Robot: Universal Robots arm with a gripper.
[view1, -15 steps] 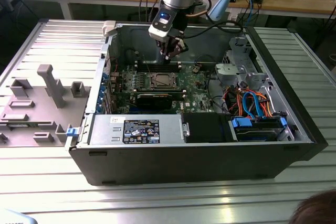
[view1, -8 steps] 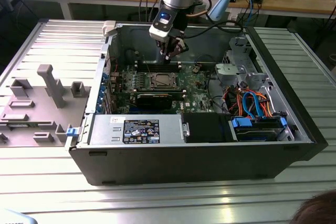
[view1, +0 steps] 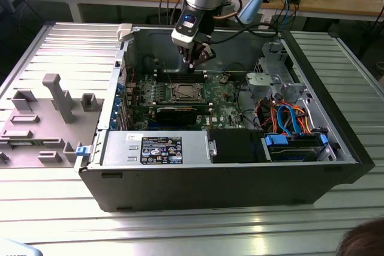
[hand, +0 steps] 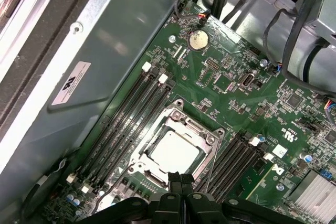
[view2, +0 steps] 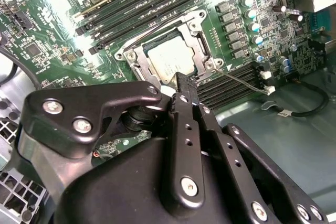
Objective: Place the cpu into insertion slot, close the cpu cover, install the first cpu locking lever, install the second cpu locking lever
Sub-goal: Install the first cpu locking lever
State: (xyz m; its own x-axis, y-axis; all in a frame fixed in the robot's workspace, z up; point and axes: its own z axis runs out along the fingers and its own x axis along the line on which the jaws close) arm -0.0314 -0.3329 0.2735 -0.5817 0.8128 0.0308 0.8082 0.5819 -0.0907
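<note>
Now the gripper (hand: 181, 178), fingers clenched together on nothing, hovers over the insertion slot (hand: 134, 168). The cpu (hand: 176, 150) sits inside, with the cpu cover (hand: 211, 140) down around it.

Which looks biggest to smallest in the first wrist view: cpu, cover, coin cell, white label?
1. cover, the frame around the cpu.
2. cpu and label: about alike. The label sits on the case wall at another depth, so they are unranked.
3. coin cell, clearly smallest.
</note>
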